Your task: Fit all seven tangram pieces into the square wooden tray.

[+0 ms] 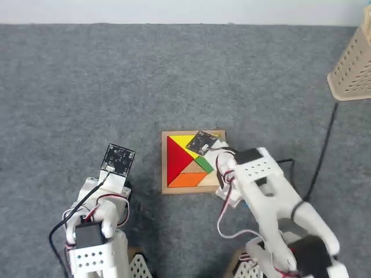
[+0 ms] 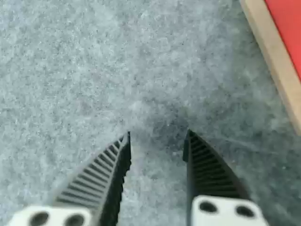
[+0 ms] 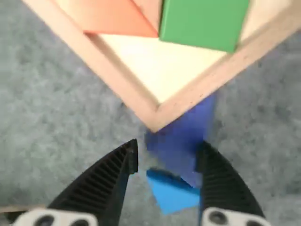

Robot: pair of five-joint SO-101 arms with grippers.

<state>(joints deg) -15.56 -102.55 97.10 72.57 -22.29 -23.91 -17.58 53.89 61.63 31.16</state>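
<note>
The square wooden tray [image 1: 164,168] lies mid-table with a red triangle [image 1: 175,156], a yellow piece [image 1: 185,141], an orange piece [image 1: 186,179] and a green square [image 1: 204,164] in it. In the right wrist view the green square [image 3: 202,21] and orange piece [image 3: 108,16] border a pale bare patch [image 3: 160,66] at the tray's corner. A blue piece [image 3: 176,155] lies on the carpet just outside that corner. My right gripper [image 3: 167,150] is open, one finger on each side of the blue piece. My left gripper [image 2: 157,141] hangs open over bare carpet beside the tray's edge [image 2: 273,61].
A beige perforated basket [image 1: 353,63] stands at the far right edge. A black cable [image 1: 324,145] runs from it toward the right arm. Grey carpet covers the whole table.
</note>
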